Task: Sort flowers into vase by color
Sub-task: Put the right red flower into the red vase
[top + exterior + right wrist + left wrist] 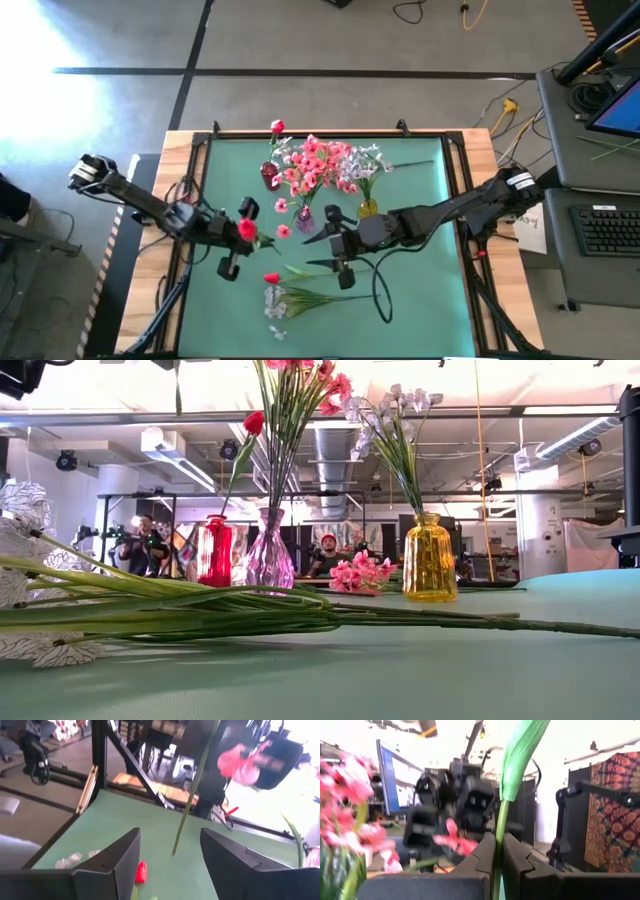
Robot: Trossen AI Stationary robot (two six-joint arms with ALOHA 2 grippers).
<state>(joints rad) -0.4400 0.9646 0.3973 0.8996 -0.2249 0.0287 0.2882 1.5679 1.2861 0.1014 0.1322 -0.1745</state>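
The left gripper (498, 851) jaws clench an upright flower stem (500, 822); the right gripper (170, 857), jaws released, faces it, centre frame

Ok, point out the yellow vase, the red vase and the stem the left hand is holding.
yellow vase (430, 565), low view, middle of its ribbed body.
red vase (214, 553), low view, centre of its body.
green stem (499, 827), left wrist view, just above the shut fingers.

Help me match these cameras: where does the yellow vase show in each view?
High view: yellow vase, mat centre, right of the purple vase.
Low view: vase right of centre, holding white flowers.
Left wrist view: not in it.
Right wrist view: not in it.
Shared landmark: the green mat.
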